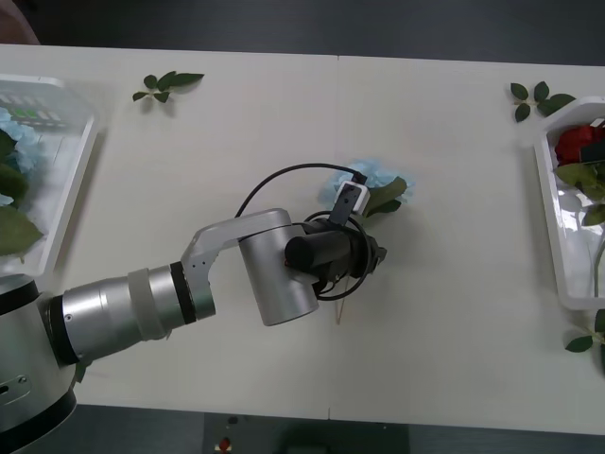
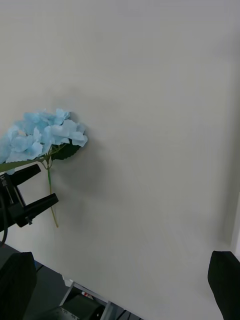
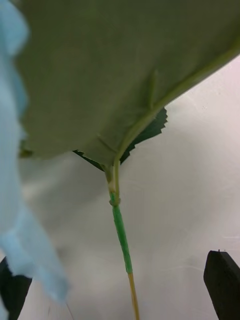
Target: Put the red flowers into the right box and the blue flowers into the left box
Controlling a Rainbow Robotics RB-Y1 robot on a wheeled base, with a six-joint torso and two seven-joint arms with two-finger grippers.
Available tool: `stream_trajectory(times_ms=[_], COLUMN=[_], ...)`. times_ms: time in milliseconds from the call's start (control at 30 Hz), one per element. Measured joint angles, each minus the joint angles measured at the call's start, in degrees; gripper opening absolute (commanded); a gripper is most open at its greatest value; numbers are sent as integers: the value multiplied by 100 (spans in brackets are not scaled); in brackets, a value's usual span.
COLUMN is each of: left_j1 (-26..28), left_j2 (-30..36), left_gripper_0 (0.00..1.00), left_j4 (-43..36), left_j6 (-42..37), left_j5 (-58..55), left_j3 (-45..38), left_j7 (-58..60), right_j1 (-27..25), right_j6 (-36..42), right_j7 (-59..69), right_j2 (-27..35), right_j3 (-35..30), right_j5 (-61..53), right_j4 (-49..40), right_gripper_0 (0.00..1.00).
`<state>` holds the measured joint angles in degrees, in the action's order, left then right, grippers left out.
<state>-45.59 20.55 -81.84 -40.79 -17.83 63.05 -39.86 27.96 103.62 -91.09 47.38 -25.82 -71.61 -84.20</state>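
- Your desk (image 1: 284,142) is a broad cream surface with a seam running from its far edge to its near edge at mid-width; beyond the far edge the room is a dark floor strip, and nothing more of it can be made out.
- The left box (image 1: 71,180) sits at the desk's left edge and already holds pale blue heads and big leaves. The right box (image 1: 553,236) sits at the right edge with a red flower (image 1: 570,144) and some greenery in it.
- Your left arm reaches to the desk's middle, and the left gripper (image 2: 32,192) hangs over the one blue flower (image 1: 371,176) lying there, head toward the far edge, stem (image 3: 121,235) toward the near edge.
- Its black fingers (image 3: 222,282) are spread wide, one either side of the stem, and not touching it.
- I judge you are at the approach to a grasp: next, lower onto the green part of the stem below the leaf (image 3: 115,75), close, lift, then carry it to the left box.
- The right gripper (image 2: 120,287) hangs above bare desk on the right, fingers spread apart and empty.
- Loose leaf sprigs (image 1: 165,85) lie near the far edge and near the right corners; leave them.
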Motion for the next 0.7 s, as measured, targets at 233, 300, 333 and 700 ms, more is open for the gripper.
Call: stream_trajectory(times_ms=[233,300,333,700], left_j1=[-49,-49,-49,-49], left_j2=[0,0,0,0], left_gripper_0=[39,22,13,0], left_j4=[0,0,0,0], left_j6=[0,0,0,58], left_j5=[0,0,0,-10], left_j3=[227,265,277,283], left_j7=[128,199,234,369], right_j1=[21,61,87,157], right_j6=[343,383,401,441], right_j7=[0,-1,-1,-1], right_j2=[-216,-316,-374,-860], right_j3=[-80,-95,-110,-250], right_j5=[-309,-419,-477,-553], right_j4=[-225,-277,-307,-846], right_gripper_0=[100,100,100,100])
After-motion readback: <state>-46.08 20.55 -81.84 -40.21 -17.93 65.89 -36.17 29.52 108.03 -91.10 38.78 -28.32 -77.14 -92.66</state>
